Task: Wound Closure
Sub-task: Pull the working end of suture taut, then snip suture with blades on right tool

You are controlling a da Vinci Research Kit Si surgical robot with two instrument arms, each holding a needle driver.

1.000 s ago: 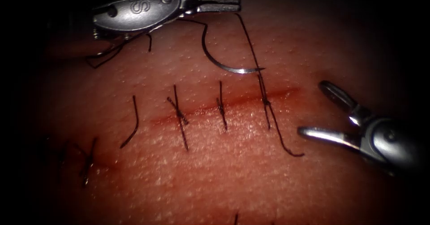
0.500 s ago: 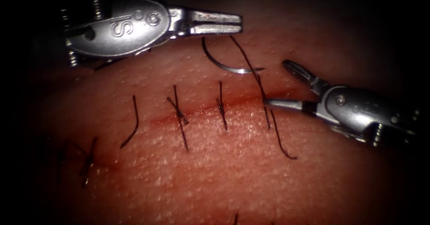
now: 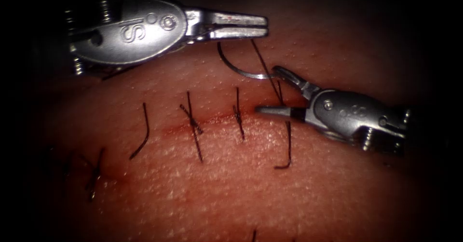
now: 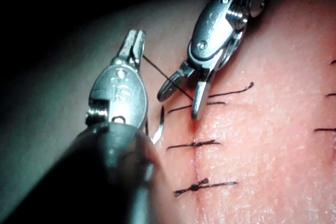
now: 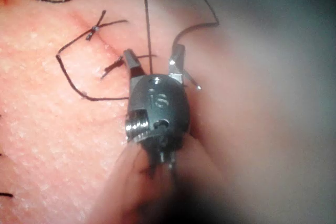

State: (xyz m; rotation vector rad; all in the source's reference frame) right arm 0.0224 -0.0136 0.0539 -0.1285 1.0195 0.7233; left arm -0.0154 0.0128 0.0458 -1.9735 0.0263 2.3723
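Note:
My left tool (image 3: pixel 265 26) (image 4: pixel 137 38) is shut on the thread (image 3: pixel 264 63), which runs taut down to the rightmost stitch (image 3: pixel 284 108) at the right end of the cut (image 3: pixel 217 119). My right tool (image 3: pixel 267 90) (image 4: pixel 181 103) (image 5: pixel 153 53) is open, one jaw on each side of that taut strand just above the stitch, and holds nothing. The curved needle (image 3: pixel 241 72) (image 4: pixel 157 127) lies free on the tissue (image 3: pixel 251 184) beyond the cut, under the left tool, not in the tissue. A short thread tail (image 3: pixel 288 145) hangs toward the near side.
Two tied stitches (image 3: pixel 193 121) (image 3: pixel 238 113) cross the cut left of the right tool. A loose curved piece of thread (image 3: pixel 142 133) lies further left, and an older stitch (image 3: pixel 94 174) sits at the lower left. Red fluid lines the cut.
The right tool came in from the right, up to the taut strand, its open jaws now astride it. The left tool shifted slightly right. The thread tail curled in.

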